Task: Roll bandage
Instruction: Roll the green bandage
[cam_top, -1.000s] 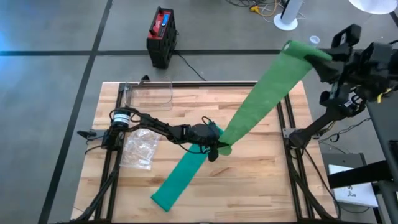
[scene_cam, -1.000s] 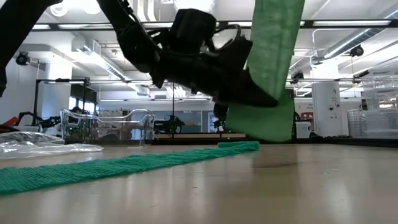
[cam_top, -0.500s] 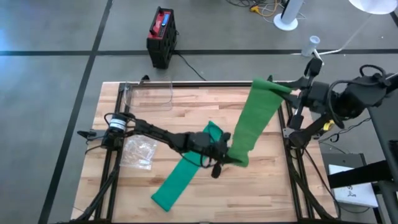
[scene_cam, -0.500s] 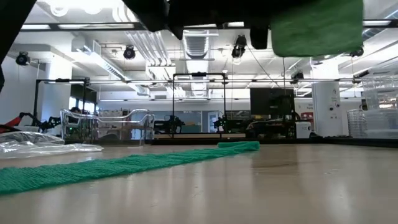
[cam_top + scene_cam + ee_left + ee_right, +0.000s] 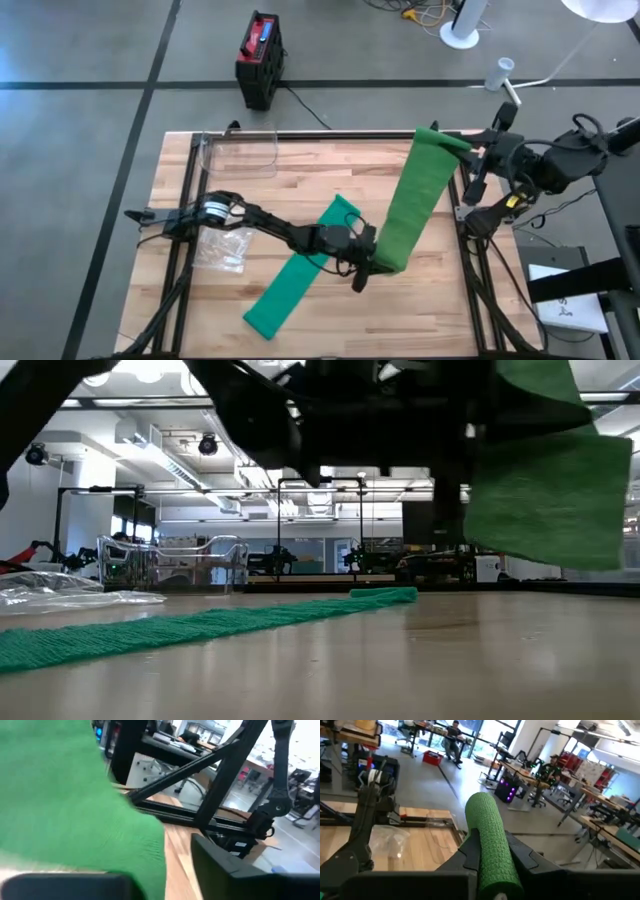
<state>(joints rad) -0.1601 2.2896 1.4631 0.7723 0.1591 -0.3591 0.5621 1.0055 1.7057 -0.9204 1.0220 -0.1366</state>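
Far left of the light wooden slatted bench (image 5: pixel 300 170): crumpled clear plastic bag (image 5: pixel 222 243) beside the L arm base, lying flat. Clear plastic box (image 5: pixel 240 148) at the far-left corner of the bench top. Black-and-red battery-like case (image 5: pixel 259 58) on the grey floor beyond the bench.

Two long knitted bandage strips (image 5: pixel 412 200): a teal one lies flat on the bench from near the front edge, runs diagonally up toward mid-bench; a green one is held up off the surface toward the R side. Low view shows the flat strip (image 5: pixel 200 625) along the wood and the raised strip (image 5: pixel 545 500) hanging in the air, clear of the bench.

Left pincer (image 5: pixel 365 262), mid-bench, arm stretched low across from the L side. Sits at the lower end of the raised strip; left wrist view has green cloth (image 5: pixel 65 805) filling the frame right at the fingers. Its fingers are slightly apart and opening; cannot tell whether it grips the cloth.

Right pincer (image 5: pixel 470 150), at the R edge of the bench near the far corner, held up off the surface. Clamped on the upper end of the green bandage, the cloth draped over it as a rounded green hump between the two dark fingers (image 5: pixel 490 850).

People seated at desks far back in the room, seen in right wrist view (image 5: pixel 454 730).
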